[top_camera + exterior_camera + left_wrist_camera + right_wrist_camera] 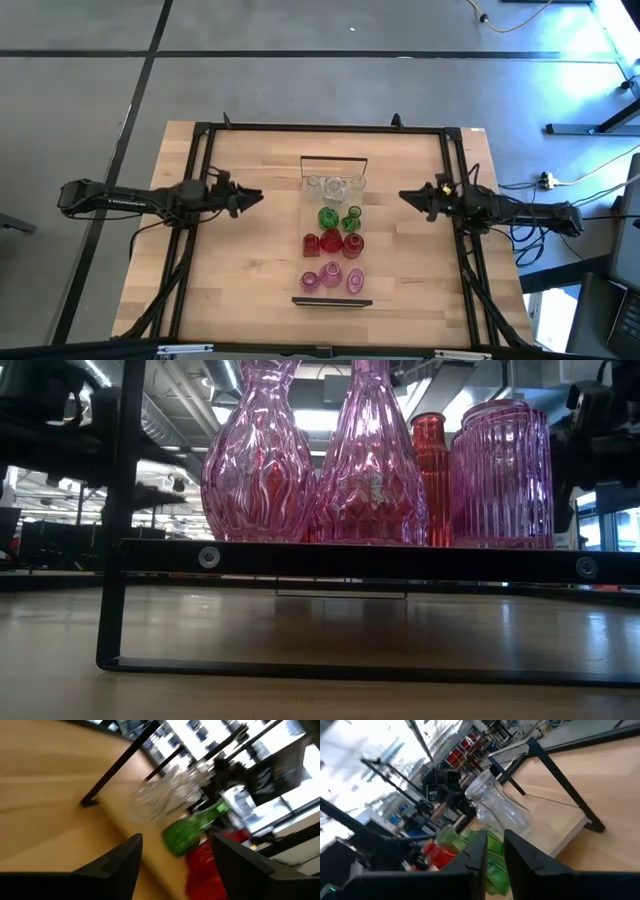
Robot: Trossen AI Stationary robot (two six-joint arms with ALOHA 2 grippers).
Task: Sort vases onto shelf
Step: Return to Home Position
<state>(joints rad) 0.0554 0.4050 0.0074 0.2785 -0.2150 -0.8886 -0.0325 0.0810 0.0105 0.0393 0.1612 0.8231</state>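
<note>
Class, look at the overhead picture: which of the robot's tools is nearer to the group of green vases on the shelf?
Right. The right tool sits just beside the green vases; the left tool waits slightly farther off on their other side.

One long light-wood shelf (312,262) with dark end frames. On it: three clear glass vases (335,186), two green glass vases (328,217), three red glass vases (331,241), three pink ribbed glass vases (331,274). Two dark robot arms.

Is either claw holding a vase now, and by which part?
No. The left claw and right claw are both empty, beside the shelf.
</note>
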